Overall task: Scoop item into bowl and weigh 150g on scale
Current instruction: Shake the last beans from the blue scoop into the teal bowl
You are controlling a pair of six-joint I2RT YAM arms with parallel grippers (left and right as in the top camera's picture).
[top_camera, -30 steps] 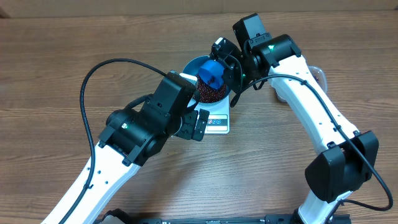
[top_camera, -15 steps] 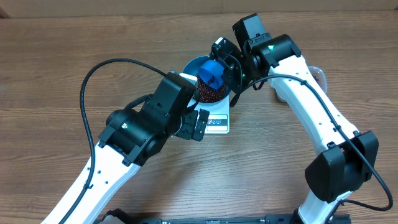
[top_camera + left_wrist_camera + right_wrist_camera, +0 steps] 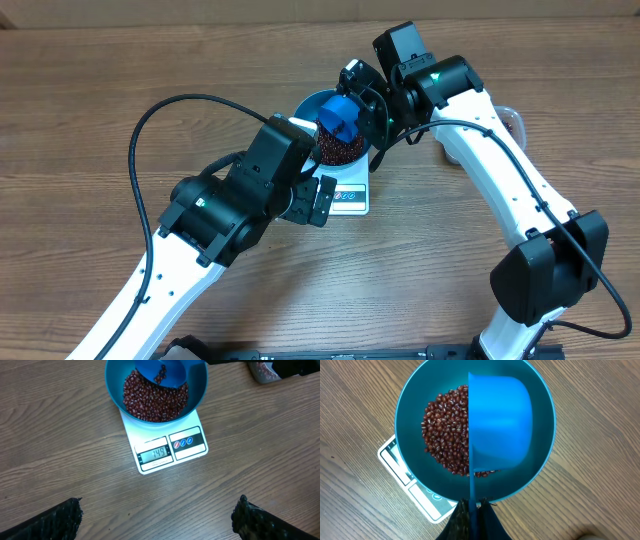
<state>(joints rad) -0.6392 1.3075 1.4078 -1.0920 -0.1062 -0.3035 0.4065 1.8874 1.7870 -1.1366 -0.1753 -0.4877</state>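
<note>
Wood-grain table carries the whole set-up, with both arms reaching toward its centre.

1. Left gripper: fully spread, holding nothing. It hangs above the table on the near side of the scale, its camera looking down on the display.
2. Right gripper: closed tight on the thin handle of the blue scoop, which it holds over the bowl.
3. Bowl: large, round and blue, seated on the scale and overhanging its far end. The front panel of the scale stays readable.
4. Beans: a loose red-brown heap covers the bottom of the bowl. A few beans are in the tilted scoop (the left wrist view shows them just above the heap).
5. Display: the digits appear to read 149, though they are small.

Progress assessment: scooping is essentially done and the load sits just under the 150 g target. What appears to be left is a very small top-up, probably the few beans in the scoop, tipped in gently. An abrupt tip could overshoot the target.
</note>
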